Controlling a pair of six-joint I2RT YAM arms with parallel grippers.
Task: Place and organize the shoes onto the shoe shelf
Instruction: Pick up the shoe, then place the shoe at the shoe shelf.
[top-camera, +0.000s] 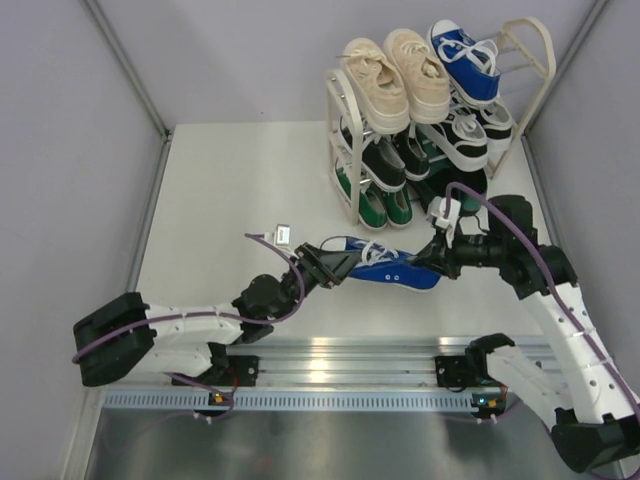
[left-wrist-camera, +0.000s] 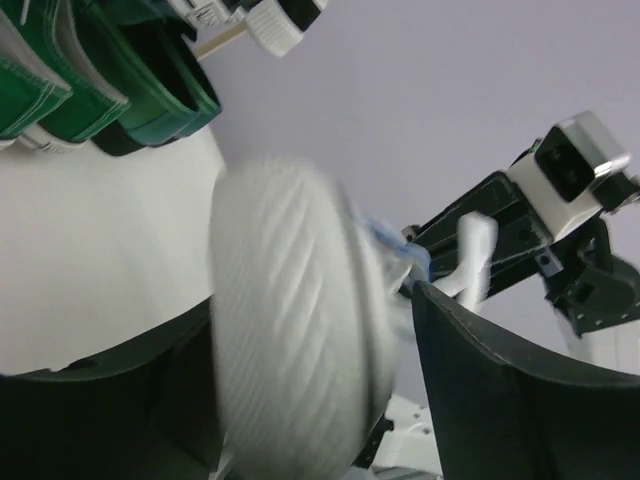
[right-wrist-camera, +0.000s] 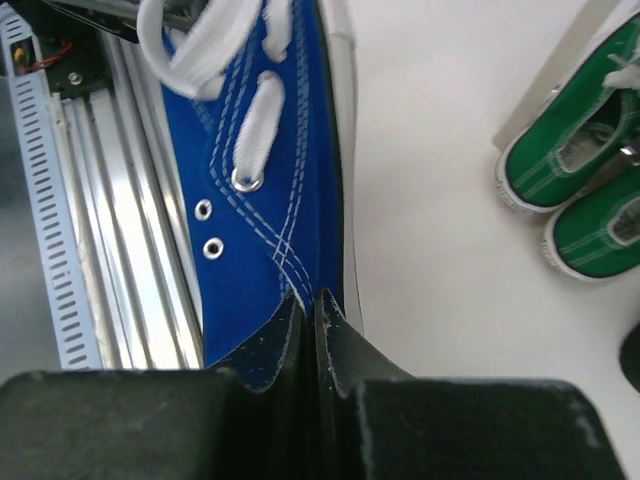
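While our right hand (right-wrist-camera: 312, 318) clamps the toe of one blue sneaker (top-camera: 392, 268), our left hand (top-camera: 322, 268) gapes round its heel, near the shoe shelf (top-camera: 343, 150). Its top tier carries two cream sneakers (top-camera: 378, 75) and one blue mate (top-camera: 466, 58).

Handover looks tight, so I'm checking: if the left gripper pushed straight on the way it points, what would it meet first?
The blue sneaker: its white sole sits between the left gripper's fingers. Behind it, probably the right gripper.
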